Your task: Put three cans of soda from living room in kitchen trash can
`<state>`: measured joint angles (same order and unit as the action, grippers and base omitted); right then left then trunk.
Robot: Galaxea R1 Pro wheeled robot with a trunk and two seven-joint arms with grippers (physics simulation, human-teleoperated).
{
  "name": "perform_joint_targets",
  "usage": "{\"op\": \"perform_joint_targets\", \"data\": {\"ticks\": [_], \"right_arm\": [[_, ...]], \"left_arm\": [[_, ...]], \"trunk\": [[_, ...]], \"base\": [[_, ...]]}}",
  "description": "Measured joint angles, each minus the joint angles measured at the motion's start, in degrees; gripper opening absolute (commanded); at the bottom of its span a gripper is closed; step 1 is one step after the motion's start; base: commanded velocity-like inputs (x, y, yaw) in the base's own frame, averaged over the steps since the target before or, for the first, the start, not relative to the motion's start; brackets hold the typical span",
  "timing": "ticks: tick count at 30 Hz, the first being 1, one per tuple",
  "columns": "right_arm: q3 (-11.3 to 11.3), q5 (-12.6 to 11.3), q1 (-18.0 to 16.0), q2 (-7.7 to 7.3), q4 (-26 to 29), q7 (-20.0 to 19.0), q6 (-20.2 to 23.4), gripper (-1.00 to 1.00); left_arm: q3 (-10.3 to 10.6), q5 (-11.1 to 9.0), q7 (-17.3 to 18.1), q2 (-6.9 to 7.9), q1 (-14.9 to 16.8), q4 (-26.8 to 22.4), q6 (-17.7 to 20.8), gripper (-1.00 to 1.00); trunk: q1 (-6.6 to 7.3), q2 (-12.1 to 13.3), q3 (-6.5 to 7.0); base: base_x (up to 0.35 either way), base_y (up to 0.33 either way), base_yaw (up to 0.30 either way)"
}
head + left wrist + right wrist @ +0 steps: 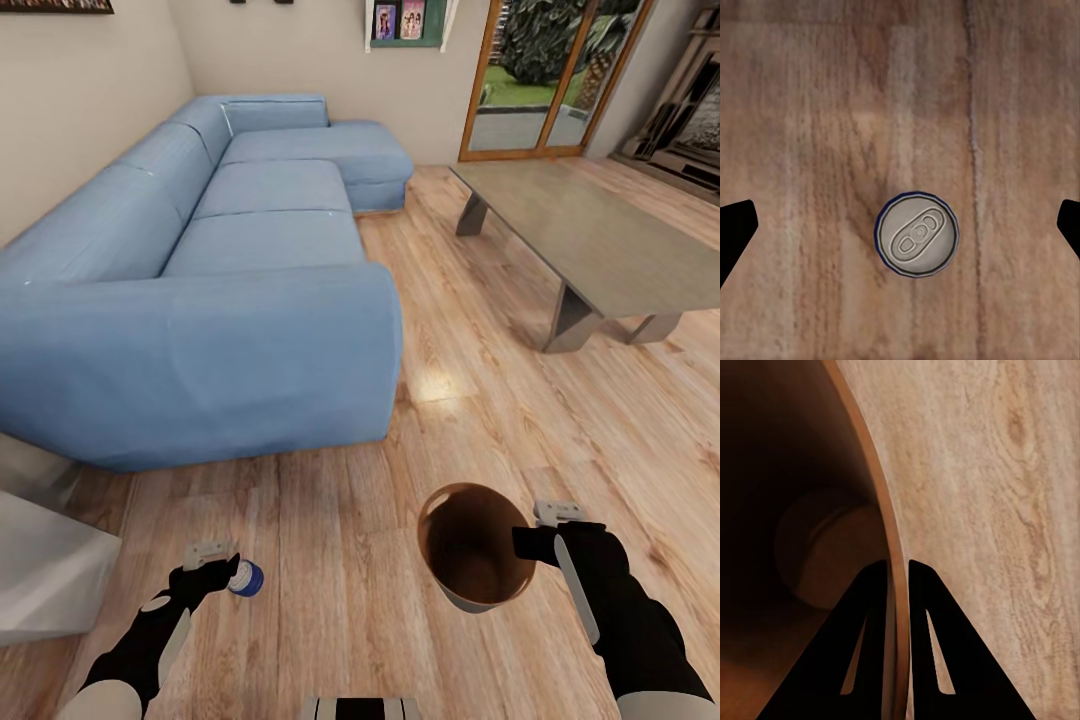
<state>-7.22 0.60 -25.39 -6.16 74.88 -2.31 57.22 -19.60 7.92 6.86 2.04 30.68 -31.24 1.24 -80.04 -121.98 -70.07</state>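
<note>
Right tool (896, 577) pinching trash can (455, 590) rim; left tool (900, 225) spread above blue can (918, 235) on floor (480, 420)

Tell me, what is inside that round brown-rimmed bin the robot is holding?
The grey tapered wastebasket, pinched at its rim by the right gripper, shows a dark brown inside. The right wrist view shows a rounded shape deep in it, too dim to identify. The near wall hides the rest.

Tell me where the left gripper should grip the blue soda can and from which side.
Grip the blue can across its round side wall, coming straight down from above. It stands upright on the wood floor, silvery top up, centred between the open fingers of the left gripper.
</note>
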Motion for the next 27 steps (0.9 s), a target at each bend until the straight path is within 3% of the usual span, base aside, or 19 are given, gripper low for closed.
{"op": "perform_joint_targets", "data": {"ticks": [9,27], "right_arm": [[0.0,0.0,0.0,0.0,0.0,0.0,0.0,-1.0],[0.0,0.0,0.0,0.0,0.0,0.0,0.0,-1.0]], "left_arm": [[0.1,-0.2,0.0,-0.16,0.0,-3.7,0.1,1.0],[0.2,-0.2,0.0,-0.44,0.0,-4.0,0.1,1.0]], "trunk": [[0.0,0.0,-0.01],[0.0,0.0,-0.29]], "base": [[0.0,0.0,0.0],[0.0,0.0,0.0]]}}
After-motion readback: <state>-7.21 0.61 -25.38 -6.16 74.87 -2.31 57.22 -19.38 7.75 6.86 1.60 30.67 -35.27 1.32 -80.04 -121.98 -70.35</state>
